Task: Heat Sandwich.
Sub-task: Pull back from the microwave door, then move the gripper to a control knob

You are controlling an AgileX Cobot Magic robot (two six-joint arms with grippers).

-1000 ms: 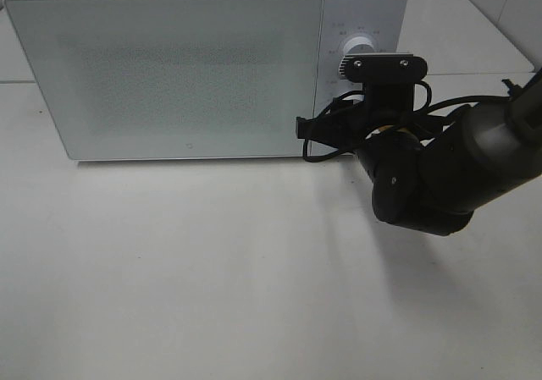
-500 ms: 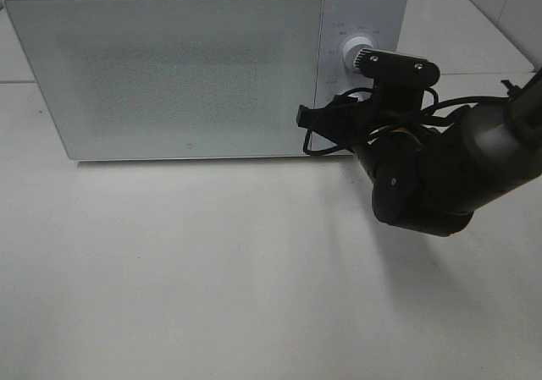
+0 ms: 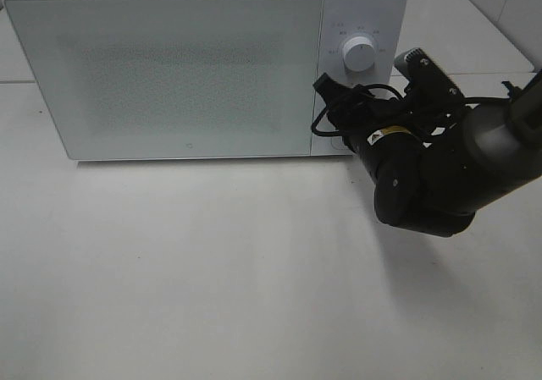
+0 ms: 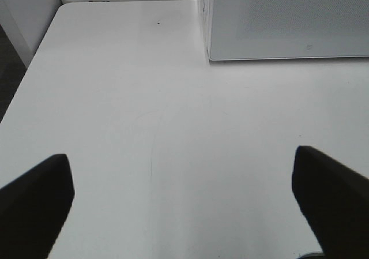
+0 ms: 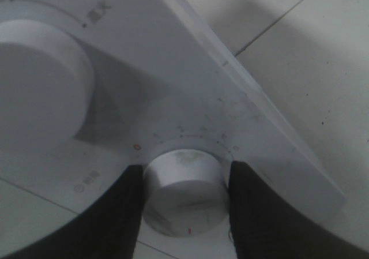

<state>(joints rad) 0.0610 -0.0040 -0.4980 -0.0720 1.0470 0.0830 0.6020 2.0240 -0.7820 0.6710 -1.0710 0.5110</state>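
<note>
The sandwich is out of view. The white microwave (image 3: 169,67) stands at the back of the table with its door closed. My right gripper (image 5: 184,198) is shut on the microwave's lower knob (image 5: 184,184), one dark finger on each side of it. The upper knob (image 3: 359,56) is bare, and it also shows large in the right wrist view (image 5: 40,80). In the exterior view my right wrist (image 3: 406,168) hides the lower knob. Well to the left of the microwave (image 4: 288,22), my left gripper (image 4: 181,204) hangs open over bare white table with nothing between its fingers.
The white table (image 3: 212,270) stretches in front of the microwave. A black cable (image 3: 339,113) loops off my right wrist close to the control panel. The left wrist view shows the table's left edge (image 4: 34,68) and a dark floor beyond it.
My right wrist has rolled while holding the lower knob. Its camera mount swung from in front of the upper knob off to the right, uncovering that knob. The left gripper stayed still.
</note>
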